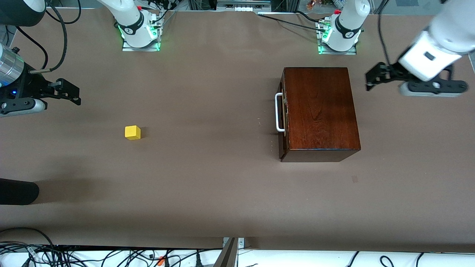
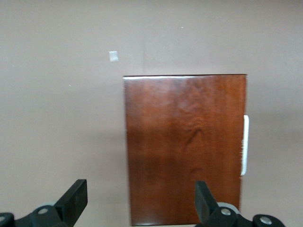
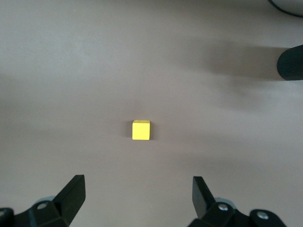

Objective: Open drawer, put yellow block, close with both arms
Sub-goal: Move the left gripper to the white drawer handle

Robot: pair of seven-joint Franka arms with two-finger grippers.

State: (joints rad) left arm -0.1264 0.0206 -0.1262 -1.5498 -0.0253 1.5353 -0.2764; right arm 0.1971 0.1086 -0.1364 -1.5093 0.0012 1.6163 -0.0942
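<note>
The dark mahogany box (image 1: 319, 111) stands toward the left arm's end of the table. Its drawer (image 1: 284, 111) is shut, and the white handle (image 1: 279, 112) faces the middle of the table. My left gripper (image 1: 371, 79) hangs open and empty in the air beside the box at that end. The left wrist view looks down on the box (image 2: 184, 146) and handle (image 2: 245, 144) past the open left gripper (image 2: 140, 198). The yellow block (image 1: 132, 132) lies alone on the table toward the right arm's end. My right gripper (image 1: 70, 92) is open and empty. The right wrist view shows the block (image 3: 141, 130) ahead of the right gripper (image 3: 138, 196).
A black rounded object (image 1: 18, 191) reaches in over the table edge at the right arm's end, nearer the front camera than the block. A small pale mark (image 1: 354, 179) sits on the brown table cover near the box. Cables run along the front edge.
</note>
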